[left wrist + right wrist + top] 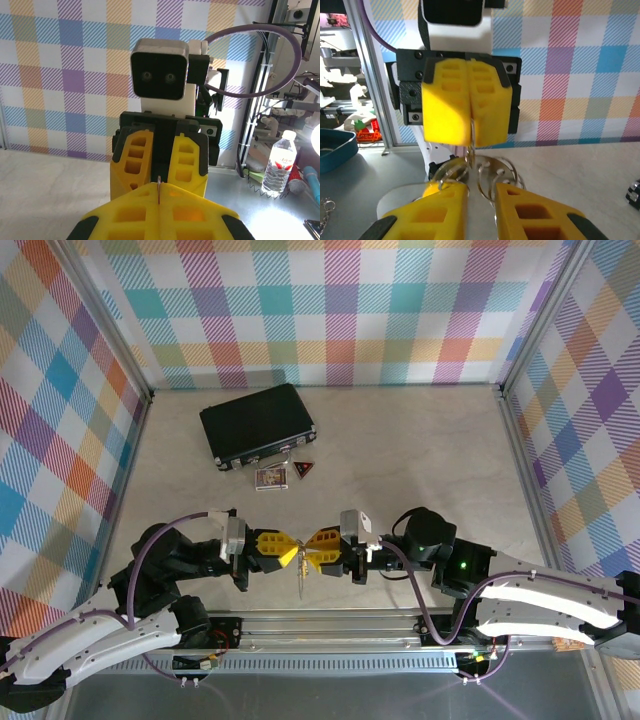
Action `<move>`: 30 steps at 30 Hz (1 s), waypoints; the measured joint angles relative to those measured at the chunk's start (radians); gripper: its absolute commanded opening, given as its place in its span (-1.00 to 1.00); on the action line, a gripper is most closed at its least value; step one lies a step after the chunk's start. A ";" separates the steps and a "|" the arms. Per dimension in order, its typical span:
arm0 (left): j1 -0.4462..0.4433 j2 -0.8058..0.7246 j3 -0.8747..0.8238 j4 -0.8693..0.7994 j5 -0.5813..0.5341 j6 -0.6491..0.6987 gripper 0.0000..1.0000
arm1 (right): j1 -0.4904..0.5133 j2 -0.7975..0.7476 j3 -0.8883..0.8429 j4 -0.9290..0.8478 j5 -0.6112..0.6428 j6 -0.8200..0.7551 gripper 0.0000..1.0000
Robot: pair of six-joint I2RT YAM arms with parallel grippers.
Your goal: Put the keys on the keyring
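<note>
Top view: L gripper (297,548) and R gripper (313,546) are meeting tip to tip above the near edge of the table (430,460), just ahead of the arm bases. A key (300,582) is hanging below the spot where the tips meet, blade pointing down. Well apart, toward the back, a black case (258,423) is lying flat, w/ a small picture card (270,477) and a red-and-black triangular tag (302,471) just beside its near edge.

L wrist view: L fingers are pressing tight together, w/ a thin metal edge showing in the seam. R gripper (159,172) is facing them head-on. A water bottle (279,162) is standing off to the side in the bkgd.

R wrist view: L gripper (471,140) is clenching a thin metal piece, prob the keyring (496,172), whose silvery loops are dangling below. R gripper (481,196) is sitting w/ jaws slightly apart around those loops; can't tell if it's gripping. A yellow bit is peeking out beside one R finger.
</note>
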 measured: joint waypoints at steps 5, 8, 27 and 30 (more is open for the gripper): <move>0.000 0.001 0.000 0.001 0.006 -0.003 -1.00 | 0.000 0.000 0.000 0.025 -0.011 0.000 -0.60; 0.000 0.001 0.000 0.001 0.007 -0.005 -1.00 | 0.000 0.003 0.000 0.041 -0.012 0.000 -0.62; 0.000 0.000 -0.012 0.000 0.007 -0.011 -1.00 | 0.000 0.027 0.000 0.066 -0.044 0.003 -0.77; 0.000 -0.001 -0.012 0.000 0.006 -0.011 -1.00 | 0.000 0.027 0.000 0.066 -0.040 0.003 -0.77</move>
